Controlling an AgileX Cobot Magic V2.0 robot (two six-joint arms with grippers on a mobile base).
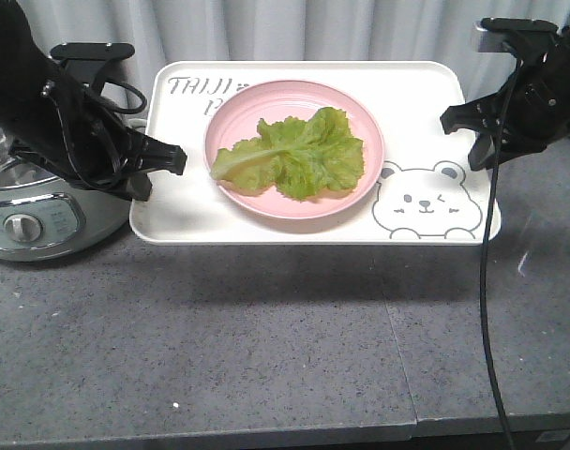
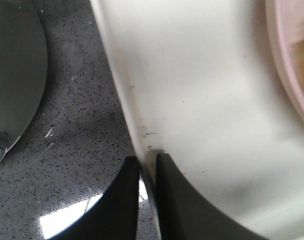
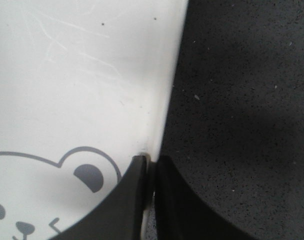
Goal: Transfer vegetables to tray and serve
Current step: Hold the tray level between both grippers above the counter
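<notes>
The vegetables, ruffled green lettuce leaves, lie on a round pink plate in the middle of the cream-white bear tray. The tray hangs above the dark counter and casts a shadow under its front edge. My left gripper is shut on the tray's left rim. In the left wrist view, that gripper pinches the rim of the tray. My right gripper is shut on the right rim. The right wrist view shows it clamping the tray by the bear's ear.
A silver electric cooker stands on the grey speckled counter just left of the tray, under my left arm. A black cable hangs down from the right arm. A pale curtain runs behind the tray.
</notes>
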